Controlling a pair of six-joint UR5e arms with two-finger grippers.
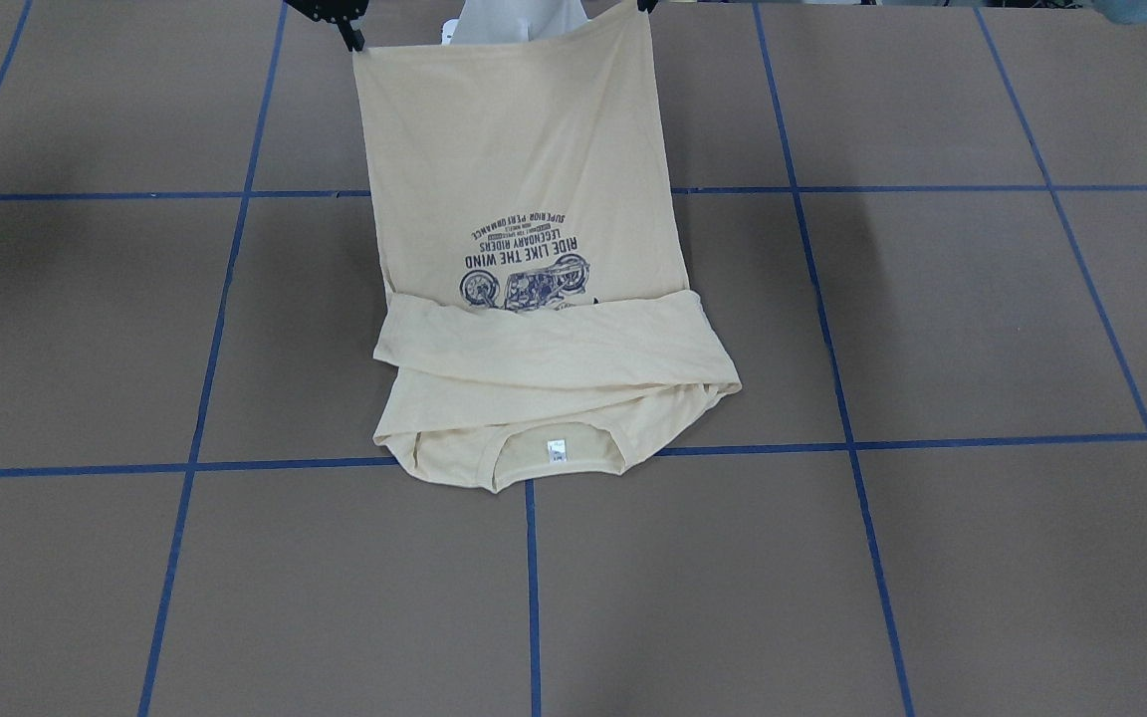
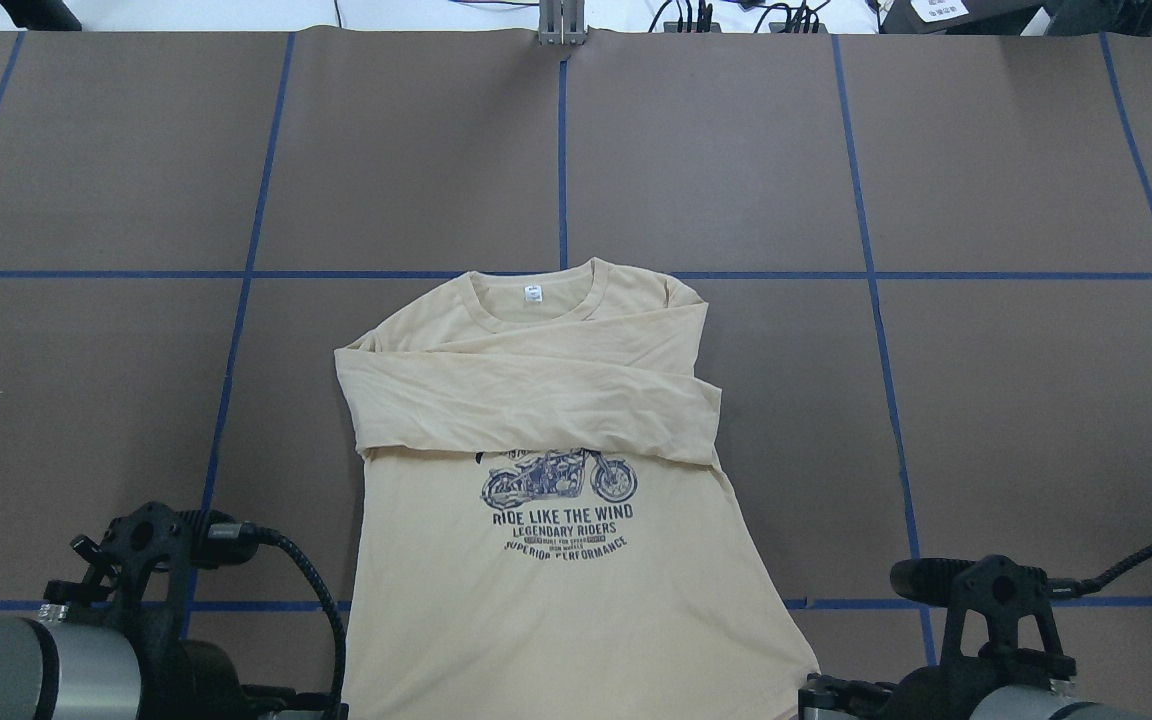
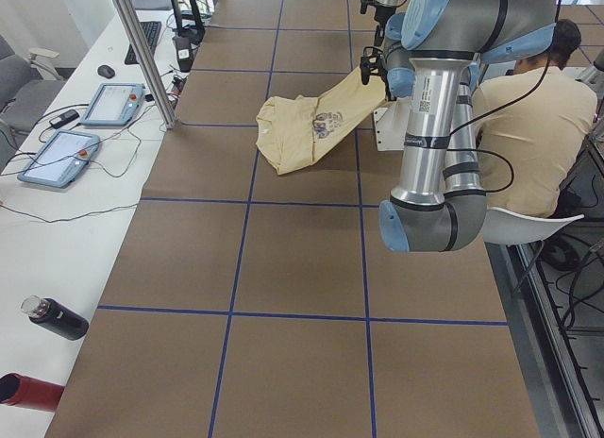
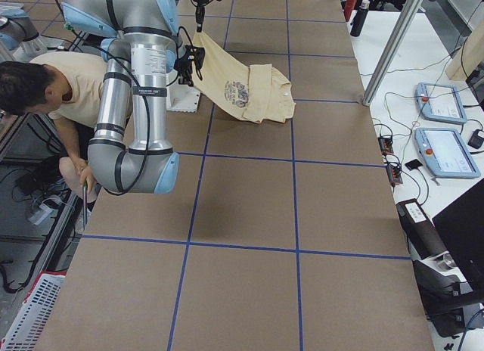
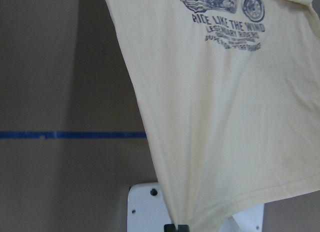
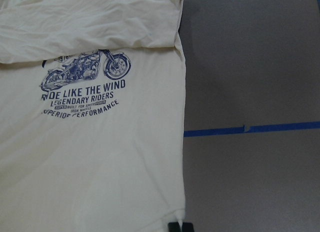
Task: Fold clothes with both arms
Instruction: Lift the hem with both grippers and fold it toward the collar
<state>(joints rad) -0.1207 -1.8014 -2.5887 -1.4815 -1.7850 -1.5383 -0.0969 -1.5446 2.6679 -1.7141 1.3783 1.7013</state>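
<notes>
Brown table (image 2: 986, 400), ruled into large squares by blue tape lines (image 2: 561, 150), fills every view. The left gripper (image 5: 178, 227) is pressed together on one corner of the hem (image 5: 250, 202). The right gripper (image 6: 180, 226) is likewise closed, pinching the other corner, so the hem hangs stretched between them above the table, over the white pedestal (image 5: 142, 204). From there the cream T-shirt (image 2: 556, 600) slopes down toward 12 o'clock in the overhead view, its printed face up. The navy print (image 2: 561, 500) shows a motorcycle over "RIDE LIKE THE WIND", "LEGENDARY RIDERS" and "SUPERIOR PERFORMANCE"; the finer lines between them are too small to read surely. Both sleeves (image 2: 536, 400) lie folded across the chest, and their lower edge covers the top of the print. Beyond them the collar (image 2: 484, 305) rests flat on the table, touching a tape line, with a small white neck label (image 2: 533, 294) whose writing cannot be made out. The shirt's edge at 9 o'clock runs nearly straight to the hem, while the one at 3 o'clock flares outward toward 5 o'clock. Bare brown surface spreads wide at 9, 12 and 3 o'clock of the shirt. In the side views a person (image 3: 528, 126) in a pale shirt sits behind the arms.
</notes>
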